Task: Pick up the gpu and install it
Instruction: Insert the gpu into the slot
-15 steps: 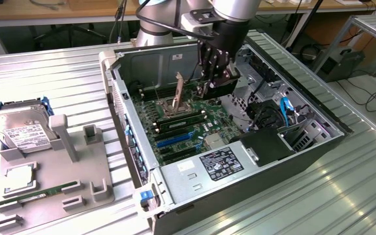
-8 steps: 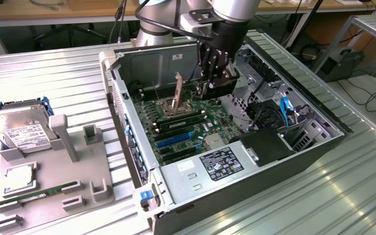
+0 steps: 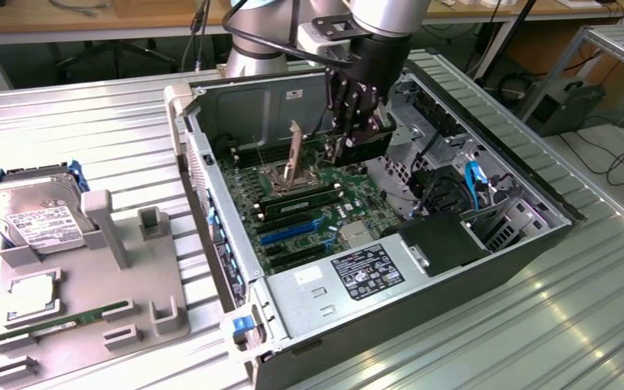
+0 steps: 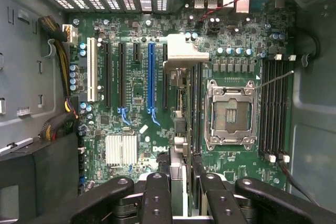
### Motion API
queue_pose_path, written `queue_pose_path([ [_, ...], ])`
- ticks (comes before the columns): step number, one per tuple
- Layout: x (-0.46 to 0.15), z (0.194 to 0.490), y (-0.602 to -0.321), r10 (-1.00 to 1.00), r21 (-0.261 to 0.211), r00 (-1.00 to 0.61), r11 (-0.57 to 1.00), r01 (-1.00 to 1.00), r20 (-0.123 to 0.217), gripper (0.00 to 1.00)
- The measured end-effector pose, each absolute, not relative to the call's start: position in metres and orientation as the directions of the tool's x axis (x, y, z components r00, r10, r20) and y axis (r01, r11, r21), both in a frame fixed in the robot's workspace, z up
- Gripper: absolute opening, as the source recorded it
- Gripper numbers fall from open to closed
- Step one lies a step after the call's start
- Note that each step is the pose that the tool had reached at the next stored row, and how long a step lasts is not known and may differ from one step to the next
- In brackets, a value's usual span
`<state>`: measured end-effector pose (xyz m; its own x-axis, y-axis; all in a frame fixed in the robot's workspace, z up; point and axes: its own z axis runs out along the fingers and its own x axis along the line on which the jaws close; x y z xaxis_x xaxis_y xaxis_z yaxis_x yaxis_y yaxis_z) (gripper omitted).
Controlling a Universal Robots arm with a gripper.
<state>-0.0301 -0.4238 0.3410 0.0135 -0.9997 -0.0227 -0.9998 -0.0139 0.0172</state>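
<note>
gpu (image 4: 181, 59) edge-on, its faces hidden

One open computer case (image 3: 290, 89) stands on one bench (image 3: 74, 122). Inside are one motherboard (image 4: 136, 108), one CPU socket (image 4: 231, 111), one white slot (image 4: 92, 69), one blue slot (image 4: 151, 74), one end effector (image 3: 357, 143) and one gpu (image 4: 181, 56). At the exterior view's left lie one hard drive (image 3: 36, 215) and one green memory stick (image 3: 62, 323).
</note>
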Motion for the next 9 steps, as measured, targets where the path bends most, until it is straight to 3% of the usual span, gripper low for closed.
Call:
queue_pose_path([
  [9,-0.033,0.3405,-0.424,-1.0,0.017,0.014,-0.014,-1.0,-0.023,0.27],
])
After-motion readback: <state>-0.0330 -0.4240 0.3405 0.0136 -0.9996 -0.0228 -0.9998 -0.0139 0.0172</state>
